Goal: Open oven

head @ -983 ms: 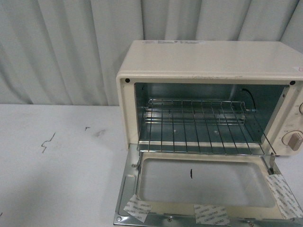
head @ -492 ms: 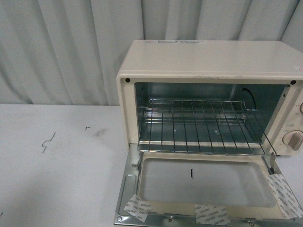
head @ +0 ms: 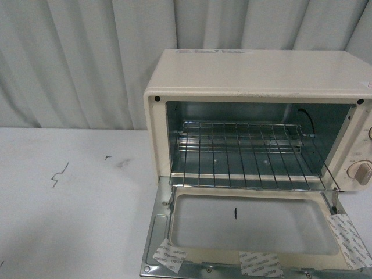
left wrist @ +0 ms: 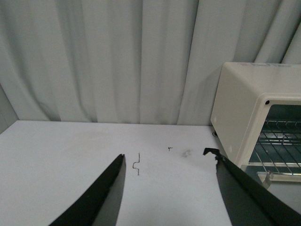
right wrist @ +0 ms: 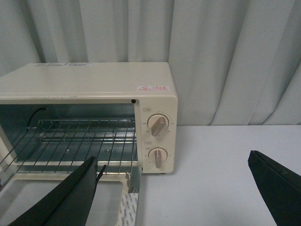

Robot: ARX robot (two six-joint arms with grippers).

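Nothing has moved over the last second. The oven (head: 256, 75) sits on the worktop (head: 70, 203), right of centre, with its door (head: 250, 224) folded flat toward the robot and the rack (head: 244, 154) exposed. The job looks finished. Left gripper (left wrist: 165, 155) and right gripper (right wrist: 171, 157) hang back, fingers (left wrist: 103, 197) spread wide and empty. Tape strips (head: 260, 263) on the door carry print too small to read, as does the red sticker (right wrist: 154, 88).
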